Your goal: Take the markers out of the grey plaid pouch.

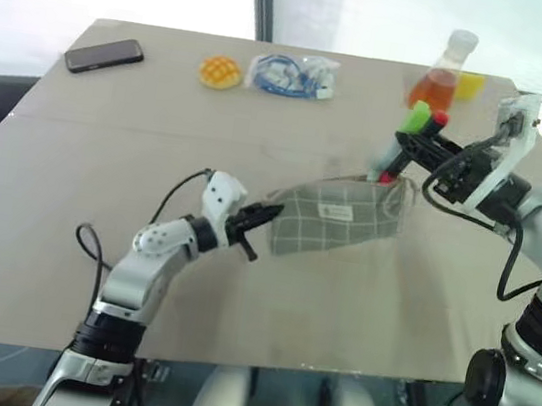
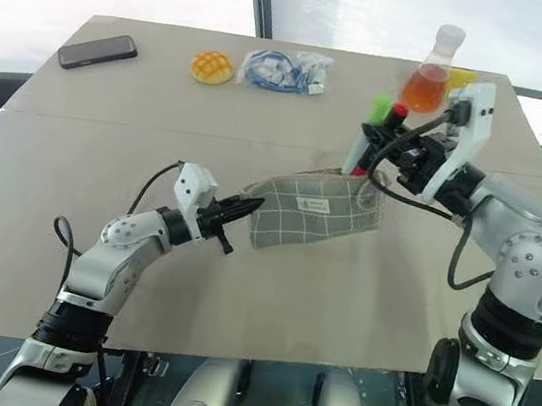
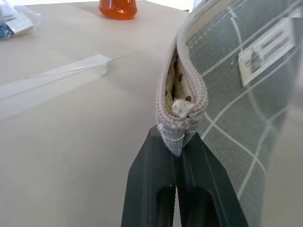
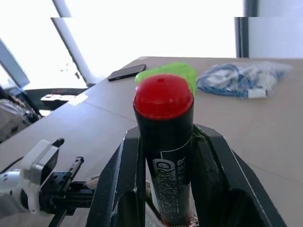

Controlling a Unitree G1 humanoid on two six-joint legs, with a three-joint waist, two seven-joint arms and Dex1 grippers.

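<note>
Nearest you, your left gripper (image 1: 261,219) has its jaws clamped on the zipper-end corner of the grey plaid pouch (image 1: 337,218), holding it off the bench (image 1: 105,160) with the mouth open along its upper long edge. Just beyond, your right gripper (image 1: 424,136) has its jaws closed on the markers (image 1: 408,142): the red-capped black one is plainly gripped, the green highlighter pressed behind it. Their lower ends look still inside the pouch mouth, so the pull is well under way but not finished. You still need to clear them and set them down. Farther back sit a phone (image 1: 104,54), a cable bag (image 1: 291,75) and an orange flask (image 1: 440,77).
</note>
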